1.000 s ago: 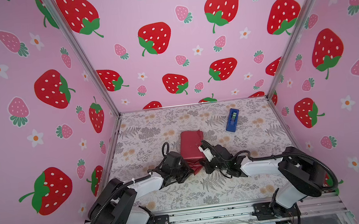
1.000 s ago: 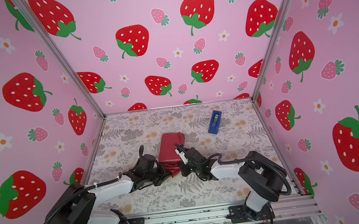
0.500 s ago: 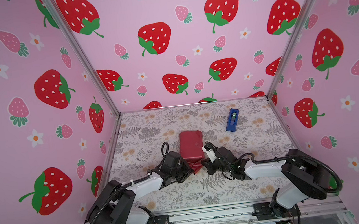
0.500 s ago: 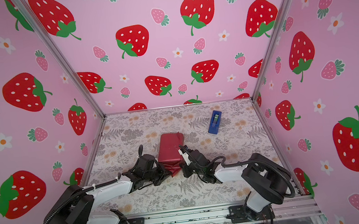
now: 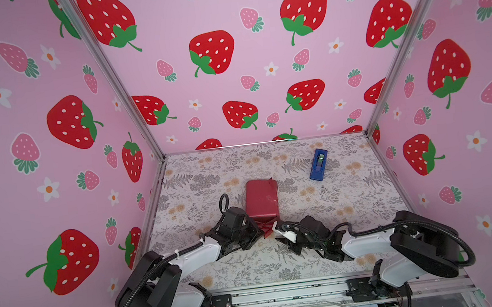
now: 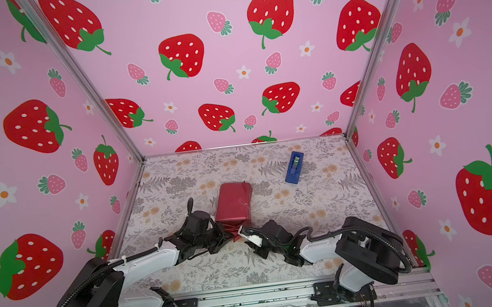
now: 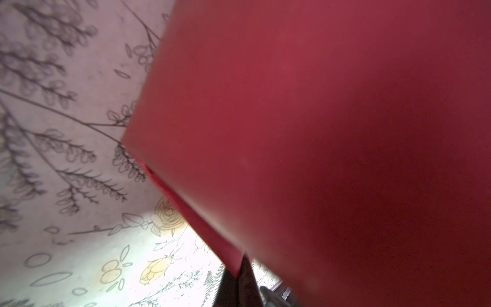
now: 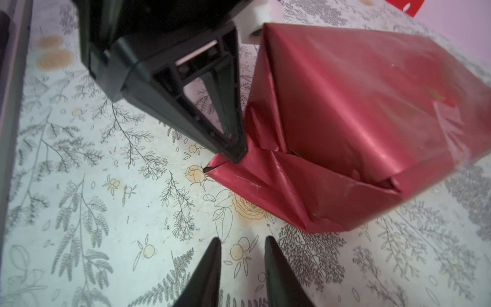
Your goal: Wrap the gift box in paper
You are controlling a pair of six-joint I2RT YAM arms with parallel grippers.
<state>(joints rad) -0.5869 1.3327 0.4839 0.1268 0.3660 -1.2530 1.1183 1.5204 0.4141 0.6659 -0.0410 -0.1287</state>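
The left gripper [image 8: 235, 155] has its jaws pressed together on the tip of a pointed flap of the paper [image 5: 261, 198], at the near end of the parcel and low against the table [image 5: 209, 171]. The right gripper [image 8: 243, 240] sits just beside that same end, apart from the paper, with its two fingers parted a little and nothing between them (only the flowered tabletop shows in the gap). The paper is folded round the gift box into a red block lying flat near the middle of the table in both top views, its long side running away from the arms. The gift box is covered on every side that shows, so none of its dark card can be seen. At the near end the folds are loose, with the side flaps tucked in and the bottom flap lying out on the table. A blue tape dispenser [image 5: 318, 165] lies well apart, toward the far right corner.
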